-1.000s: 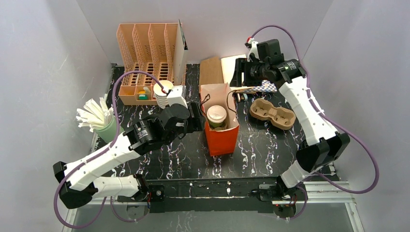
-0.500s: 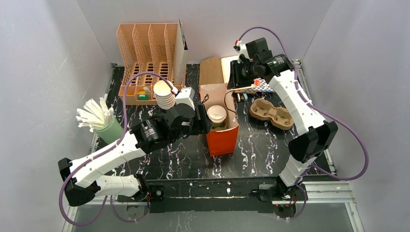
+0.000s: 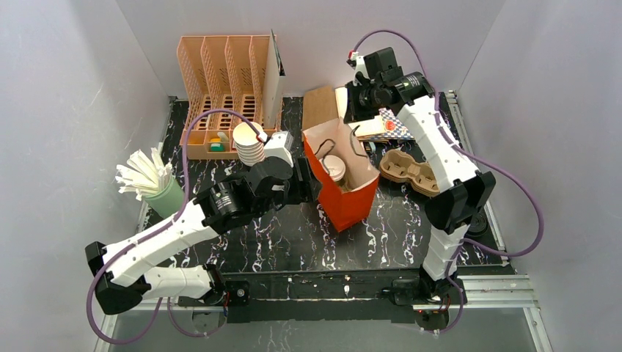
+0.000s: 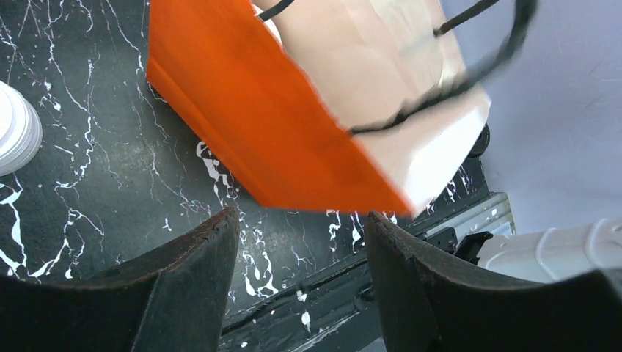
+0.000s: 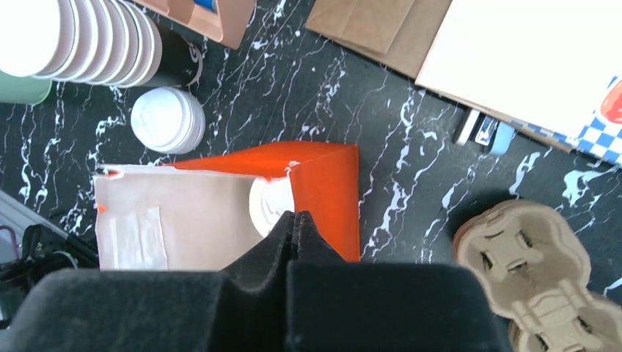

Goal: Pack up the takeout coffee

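Observation:
A takeout coffee with a white lid [image 3: 334, 167] [image 5: 268, 204] sits inside the orange paper bag [image 3: 345, 198] [image 5: 323, 183] [image 4: 279, 139]. The bag stands upright, turned at an angle, with its mouth and its black cord handles up. My right gripper [image 3: 358, 117] [image 5: 293, 217] hangs over the bag's rim, shut; the handle cord between its pads is hidden. My left gripper [image 3: 306, 183] [image 4: 301, 216] is open just left of the bag and holds nothing. The lowest of the stacked cups shows its dark body.
Stacked lidless white cups [image 3: 249, 143] [image 5: 81, 37] and a loose white lid [image 5: 167, 119] [image 4: 15, 136] lie left of the bag. A cardboard cup carrier [image 3: 413, 172] [image 5: 535, 271] is to the right. The peach organizer [image 3: 227, 95], flat brown bags [image 3: 320, 106] and straws [image 3: 147, 176] stand behind and left.
My right gripper swung left over the bag and closed from open to shut. The bag turned in place, still standing upright. The left arm barely moved.

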`<action>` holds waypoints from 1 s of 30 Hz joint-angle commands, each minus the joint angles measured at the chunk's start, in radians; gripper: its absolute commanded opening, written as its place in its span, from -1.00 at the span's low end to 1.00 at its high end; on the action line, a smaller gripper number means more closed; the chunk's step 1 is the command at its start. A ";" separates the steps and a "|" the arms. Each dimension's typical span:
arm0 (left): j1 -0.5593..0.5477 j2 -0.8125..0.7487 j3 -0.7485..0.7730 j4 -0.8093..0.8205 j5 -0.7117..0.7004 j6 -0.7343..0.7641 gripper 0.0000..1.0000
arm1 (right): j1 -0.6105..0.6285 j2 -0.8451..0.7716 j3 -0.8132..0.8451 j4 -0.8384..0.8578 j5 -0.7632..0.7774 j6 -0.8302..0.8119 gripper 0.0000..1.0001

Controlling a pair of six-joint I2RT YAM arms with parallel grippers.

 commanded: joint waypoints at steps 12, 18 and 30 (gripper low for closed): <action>-0.003 -0.068 -0.035 -0.038 -0.060 0.023 0.21 | 0.003 0.162 0.262 0.085 0.032 -0.021 -0.97; -0.003 -0.087 -0.041 -0.058 -0.088 0.032 0.21 | 0.003 0.176 0.285 0.151 0.068 -0.015 -0.97; 0.102 -0.036 0.075 -0.084 -0.116 0.248 -0.05 | 0.001 0.011 0.171 0.122 0.056 -0.036 -0.18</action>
